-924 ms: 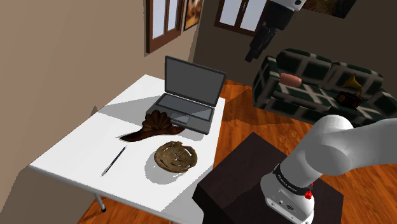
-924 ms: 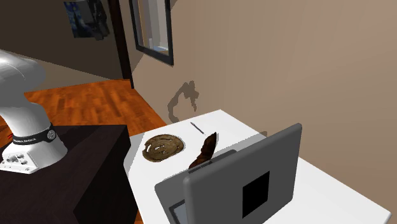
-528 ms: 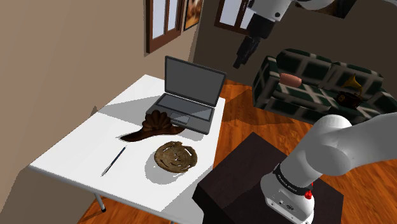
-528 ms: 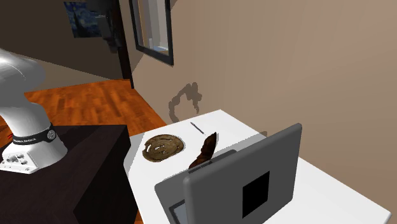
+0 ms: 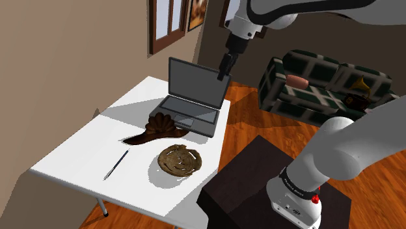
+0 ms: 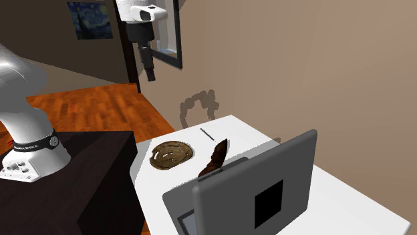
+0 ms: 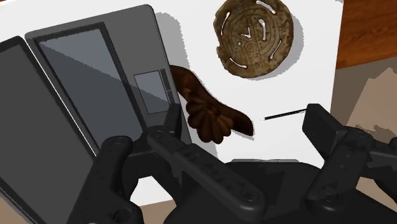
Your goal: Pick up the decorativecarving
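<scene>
— Jaws are seen spread apart and empty; where is the dark brown, scalloped, fan-shaped carving [image 5: 156,128] found?
— It is propped on the white surface [image 5: 84,146], touching the front edge of the open grey laptop [image 5: 192,97], near the round tan carved disc [image 5: 180,160].
— How should it be handled?
— It is judged stiff, thin and light, its lobes possibly brittle; the narrow stem is best pinched across its thickness.
— And the arm?
— The white arm [image 5: 273,13] is held high over the laptop, jaws pointed down, well above the carving
</scene>
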`<action>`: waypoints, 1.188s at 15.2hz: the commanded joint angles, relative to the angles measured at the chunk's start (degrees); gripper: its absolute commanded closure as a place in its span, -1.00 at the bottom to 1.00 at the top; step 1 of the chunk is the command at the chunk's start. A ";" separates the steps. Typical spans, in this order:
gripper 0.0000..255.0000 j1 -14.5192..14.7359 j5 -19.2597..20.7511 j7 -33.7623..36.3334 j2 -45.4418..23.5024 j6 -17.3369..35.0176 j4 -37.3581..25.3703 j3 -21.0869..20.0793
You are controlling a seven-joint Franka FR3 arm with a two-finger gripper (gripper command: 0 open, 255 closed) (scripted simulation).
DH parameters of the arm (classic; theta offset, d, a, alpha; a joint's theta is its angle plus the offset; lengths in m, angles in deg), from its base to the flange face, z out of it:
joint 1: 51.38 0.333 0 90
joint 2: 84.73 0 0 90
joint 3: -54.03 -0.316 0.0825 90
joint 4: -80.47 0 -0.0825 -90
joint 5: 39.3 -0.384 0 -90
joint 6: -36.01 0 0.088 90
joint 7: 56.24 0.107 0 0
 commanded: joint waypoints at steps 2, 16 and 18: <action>-1.00 0.62 -0.30 -2.62 -6.26 3.61 -1.65 0.34; -1.00 2.09 -2.03 -13.13 -37.39 13.44 -18.10 -0.41; -1.00 2.15 -2.00 -14.24 -41.91 13.90 -21.51 -0.77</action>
